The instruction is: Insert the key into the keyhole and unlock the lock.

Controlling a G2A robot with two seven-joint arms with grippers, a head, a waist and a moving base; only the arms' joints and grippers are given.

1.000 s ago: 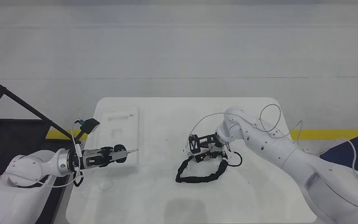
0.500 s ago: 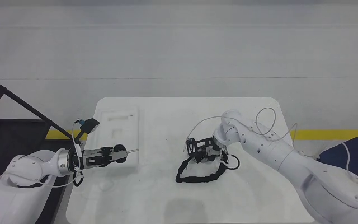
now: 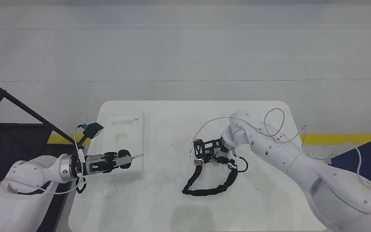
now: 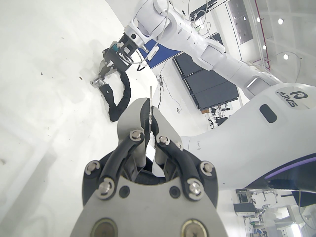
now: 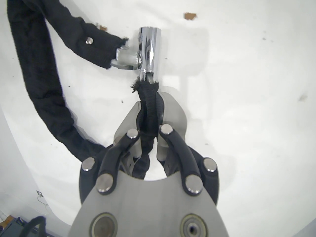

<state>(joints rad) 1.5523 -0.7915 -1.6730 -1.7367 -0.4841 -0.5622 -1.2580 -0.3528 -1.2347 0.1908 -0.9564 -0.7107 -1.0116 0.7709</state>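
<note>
**Key clamped in left, lock chain clamped in right, gap between them**

Your left gripper [image 3: 128,158] sits in the lower left of the top view, over the left part of the white table [image 3: 168,203]. Its fingers are pinched together on the key [image 4: 150,94]. The key's head is buried between the pads, and the thin blade sticks out past the fingertips. In the top view the blade points toward frame right, at the lock [image 3: 203,190].

Your right gripper [image 5: 149,110] is just right of centre in the top view. It's squeezed onto the black fabric-sleeved chain [image 5: 37,57], right behind the chrome cylinder [image 5: 148,50]. The cylinder pokes out beyond the fingertips toward frame left. Can't tell whether it touches the table or hangs just off it.

The chain's other end has a metal pin seated in the side of the cylinder, so the loop is closed. From there the chain sags toward lower centre of the top view. It lies on the table and curves back up to the right gripper.

Key tip and cylinder are well apart, with bare tabletop between them.

A flat white tray [image 3: 124,124] lies at the table's upper left, just above the left gripper in the frame. There are a few small brown specks [image 5: 190,15] on the table near the cylinder.
</note>
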